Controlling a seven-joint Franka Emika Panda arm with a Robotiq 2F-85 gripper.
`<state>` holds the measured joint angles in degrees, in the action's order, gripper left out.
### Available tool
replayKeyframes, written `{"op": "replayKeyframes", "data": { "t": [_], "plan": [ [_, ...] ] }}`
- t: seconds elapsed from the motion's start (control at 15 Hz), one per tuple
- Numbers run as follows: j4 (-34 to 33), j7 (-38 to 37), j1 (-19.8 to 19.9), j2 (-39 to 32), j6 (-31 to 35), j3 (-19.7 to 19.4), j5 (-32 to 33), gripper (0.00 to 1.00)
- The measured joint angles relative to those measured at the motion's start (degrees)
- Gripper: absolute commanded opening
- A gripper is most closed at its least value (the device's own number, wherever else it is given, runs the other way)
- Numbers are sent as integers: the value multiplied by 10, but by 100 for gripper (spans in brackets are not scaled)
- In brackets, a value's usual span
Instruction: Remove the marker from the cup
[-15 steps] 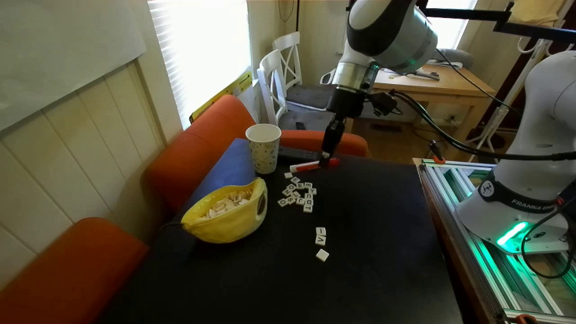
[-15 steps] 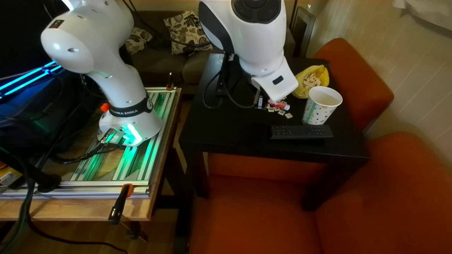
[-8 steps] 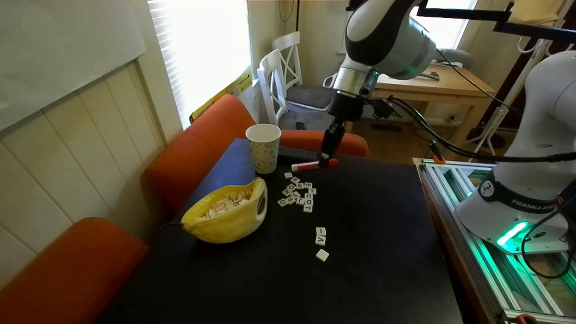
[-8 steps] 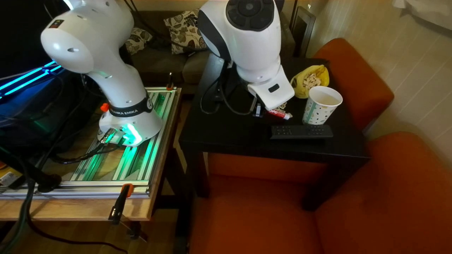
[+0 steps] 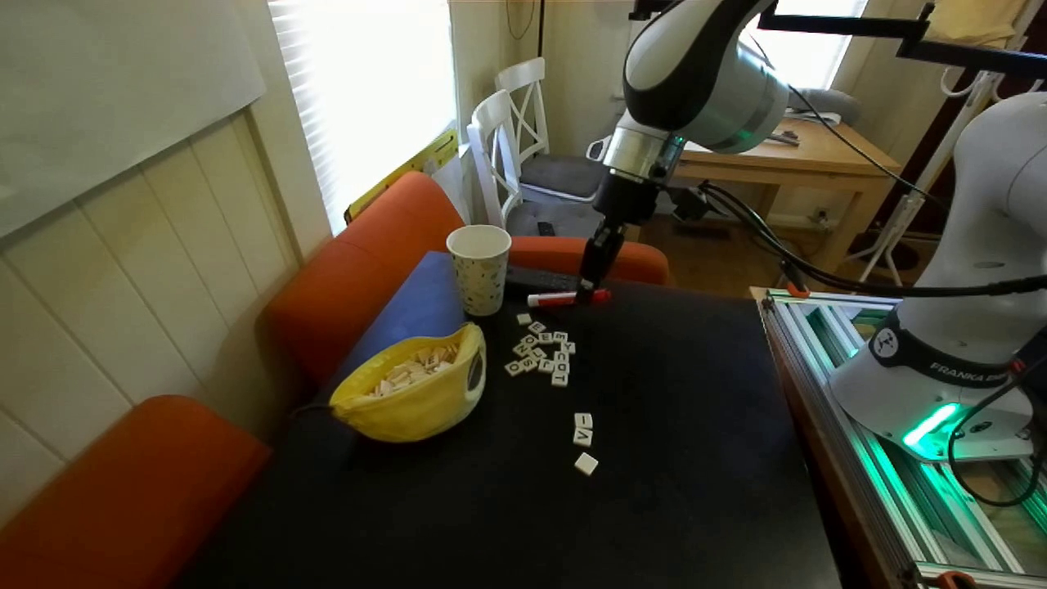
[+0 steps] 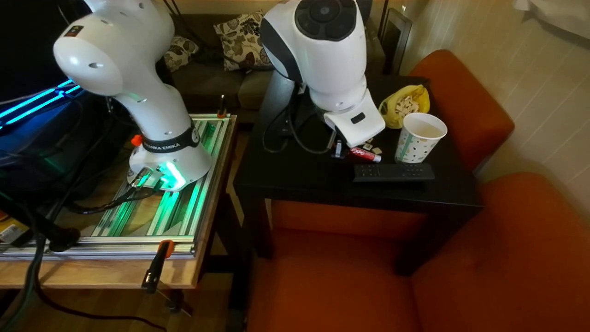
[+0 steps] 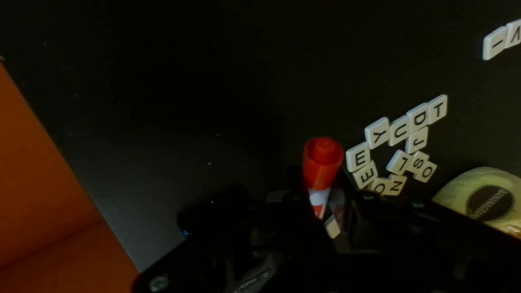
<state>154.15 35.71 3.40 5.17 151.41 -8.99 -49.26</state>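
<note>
The red marker (image 5: 554, 299) lies roughly level between the fingers of my gripper (image 5: 586, 293), with its white end toward the cup in an exterior view. It also shows in an exterior view (image 6: 365, 154) beneath my wrist and in the wrist view (image 7: 322, 162), where its red cap sticks out past the fingers. My gripper (image 7: 311, 197) is shut on it, low over the black table; I cannot tell whether the marker touches the table. The off-white patterned paper cup (image 5: 481, 274) stands upright, apart from the marker; it also shows in an exterior view (image 6: 416, 144). The wrist view does not show it.
A black remote (image 6: 394, 172) lies beside the cup near the table edge. Letter tiles (image 5: 544, 353) lie scattered close to the marker. A yellow bowl-like pouch (image 5: 409, 409) full of tiles stands near the cup. Orange seats (image 6: 461, 101) border the table.
My gripper has moved with the marker in it toward the table edge by the remote. The marker has swung slightly in angle. The cup, tiles and pouch have not moved.
</note>
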Motion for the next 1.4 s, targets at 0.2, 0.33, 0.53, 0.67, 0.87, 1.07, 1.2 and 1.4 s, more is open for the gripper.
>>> {"op": "replayKeyframes", "data": {
  "t": [0.2, 0.33, 0.53, 0.67, 0.87, 1.07, 1.2, 1.4],
  "plan": [
    [0, 0, -1, 0, -4, 0, 0, 66],
    [0, 0, -3, 0, -9, 0, 1, 80],
    [0, 0, -6, 5, -20, 1, 3, 99],
    [0, 0, -6, 14, -36, 1, 7, 100],
    [0, -19, -5, 30, -50, 2, 16, 100],
    [2, -143, 8, 50, -73, 2, 77, 100],
    [5, -225, 35, 78, -106, 12, 121, 100],
    [10, -334, 62, 157, -152, 17, 180, 100]
  ]
}}
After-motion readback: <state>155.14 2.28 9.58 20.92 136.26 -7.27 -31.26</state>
